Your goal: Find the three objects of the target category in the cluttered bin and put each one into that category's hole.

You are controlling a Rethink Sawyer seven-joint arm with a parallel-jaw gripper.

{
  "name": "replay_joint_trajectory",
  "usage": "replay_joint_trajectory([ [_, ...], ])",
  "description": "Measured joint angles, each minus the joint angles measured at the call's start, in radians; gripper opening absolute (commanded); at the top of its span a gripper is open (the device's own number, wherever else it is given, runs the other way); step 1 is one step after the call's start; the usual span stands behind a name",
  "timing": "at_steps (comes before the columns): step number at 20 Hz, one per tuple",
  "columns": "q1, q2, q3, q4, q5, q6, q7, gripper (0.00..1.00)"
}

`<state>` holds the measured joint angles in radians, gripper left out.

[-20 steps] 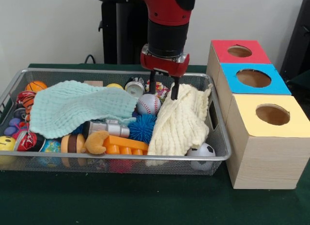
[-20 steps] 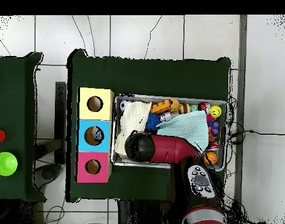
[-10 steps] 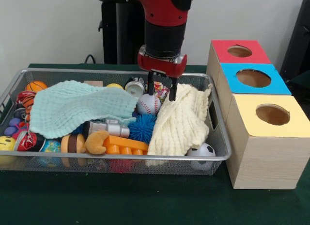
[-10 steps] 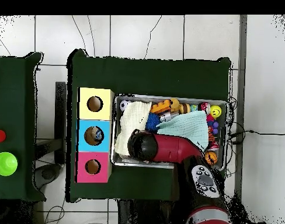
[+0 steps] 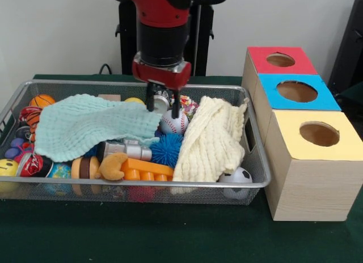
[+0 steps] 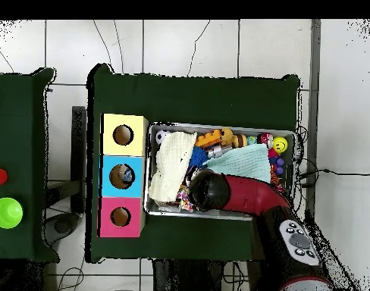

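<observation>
End effector (image 5: 161, 106): your fingers hang spread and empty, over the baseball (image 5: 173, 122).
Bin (image 5: 256, 185): cluttered, two cloths draped inside.
Hole (image 5: 296, 91): blue-topped box.

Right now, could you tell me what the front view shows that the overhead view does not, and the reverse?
Only the front view shows the gripper, open and empty above the baseball; overhead, the arm hides both. Only the overhead view shows something lying inside the blue box's hole, plus a green cup on a side table. Both show the wire bin, two cloths and three boxes.
</observation>
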<state>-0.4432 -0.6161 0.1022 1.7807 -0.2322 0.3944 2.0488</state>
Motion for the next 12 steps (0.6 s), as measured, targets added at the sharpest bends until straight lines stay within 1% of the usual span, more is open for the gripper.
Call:
replay_joint_trajectory([
  [4, -0.105, 0.0, 0.028, -0.003, -0.059, 0.002, 0.0, 1.0],
  [8, -0.178, 0.0, 0.047, -0.009, -0.104, 0.008, -0.001, 1.0],
  [12, -0.226, 0.005, 0.066, -0.016, -0.142, 0.015, -0.001, 1.0],
])
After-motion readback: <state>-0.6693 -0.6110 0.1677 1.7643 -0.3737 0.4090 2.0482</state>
